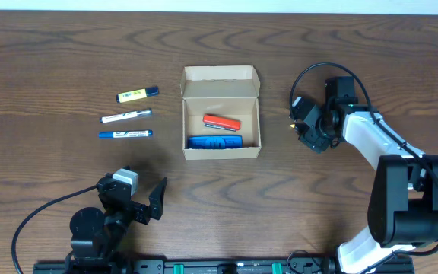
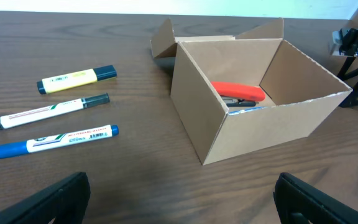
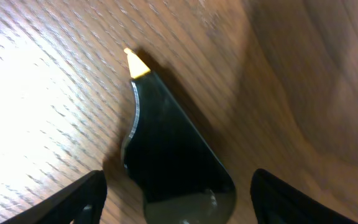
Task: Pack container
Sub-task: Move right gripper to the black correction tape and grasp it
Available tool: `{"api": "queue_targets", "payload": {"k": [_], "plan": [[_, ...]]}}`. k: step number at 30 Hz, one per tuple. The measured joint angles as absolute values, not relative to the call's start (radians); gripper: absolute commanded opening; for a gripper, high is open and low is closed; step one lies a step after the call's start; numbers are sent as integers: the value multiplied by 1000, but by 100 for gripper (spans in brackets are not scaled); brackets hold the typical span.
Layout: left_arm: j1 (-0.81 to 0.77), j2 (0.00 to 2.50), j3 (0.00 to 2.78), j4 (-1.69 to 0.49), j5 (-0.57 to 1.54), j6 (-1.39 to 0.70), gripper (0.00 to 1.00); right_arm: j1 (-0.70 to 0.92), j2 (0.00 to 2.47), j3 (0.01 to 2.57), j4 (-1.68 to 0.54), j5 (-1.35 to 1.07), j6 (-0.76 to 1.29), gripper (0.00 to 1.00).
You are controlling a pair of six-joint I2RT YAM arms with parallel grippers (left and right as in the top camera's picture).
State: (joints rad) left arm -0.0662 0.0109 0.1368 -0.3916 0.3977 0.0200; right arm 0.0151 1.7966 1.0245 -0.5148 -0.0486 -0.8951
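Just right of the container (image 1: 220, 153), my right end effector (image 3: 179, 200) is hovering, fingers (image 3: 79, 202) spread, astride a black yellow-tipped item (image 3: 166, 137) on the surface (image 1: 52, 46) — I am judging it needs centring before closing; the container is sitting mid-surface, lid back, holding a red tool (image 1: 221, 122) and a blue object (image 1: 214, 142); the left end effector (image 2: 179, 199) is gaping below-left of it.

The table (image 1: 52, 61) is dark brown wood grain. The box (image 1: 220, 84) is plain tan. Inside it, a red tool (image 1: 221, 122) lies at twelve o'clock of a blue one (image 1: 214, 142). At the box's nine o'clock lie a yellow highlighter (image 1: 134, 95) with a dark cap, a white marker (image 1: 125, 116) and a blue-and-white marker (image 1: 125, 134).
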Motion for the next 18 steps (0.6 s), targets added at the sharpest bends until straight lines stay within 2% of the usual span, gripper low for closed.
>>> {"api": "queue_targets", "payload": {"k": [5,9,18], "plan": [[-66,11,137,-392,398,20,96,15,1818,1026,-516,-83,-894,71],[-66,11,137,-392,398,20,95,15,1823,1028,-520,-103,-894,58],[-66,11,137,-392,397,20,95,15,1826,1028,-524,-120,-852,45]]}}
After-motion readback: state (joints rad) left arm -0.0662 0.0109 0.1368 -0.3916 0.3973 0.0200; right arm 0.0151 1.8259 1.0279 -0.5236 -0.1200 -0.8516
